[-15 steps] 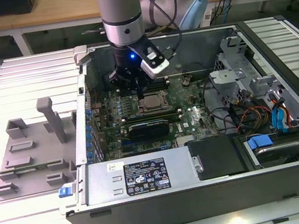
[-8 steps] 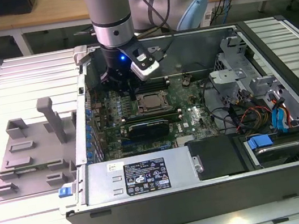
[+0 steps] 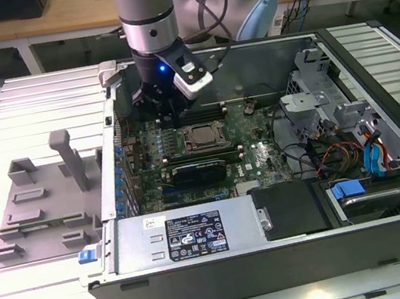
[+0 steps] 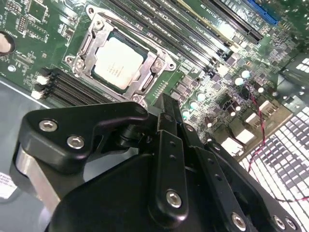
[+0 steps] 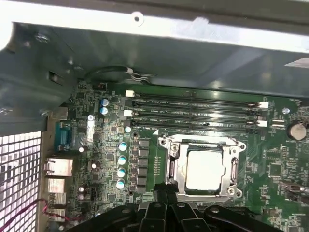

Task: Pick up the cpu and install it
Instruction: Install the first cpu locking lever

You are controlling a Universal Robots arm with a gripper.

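The cpu (image 3: 201,135) lies flat in the motherboard socket, silver top up, inside the open computer case (image 3: 118,209). In both wrist views the cpu (image 4: 118,62) (image 5: 203,169) sits within the metal socket frame (image 4: 159,63) (image 5: 173,164), and nothing covers it. My gripper (image 3: 176,121) hangs over the board just to the exterior view's left of the socket. Its black fingers (image 4: 164,108) (image 5: 166,200) are pressed together, shut, with nothing between them, a little short of the socket's edge.
A grey plastic tray (image 3: 42,214) with raised blocks stands outside the case on the exterior view's left. The power supply (image 3: 188,236) and drive bay (image 3: 369,194) with cables line the near side. Memory slots (image 5: 193,108) run beside the socket, below the case wall (image 5: 169,53).
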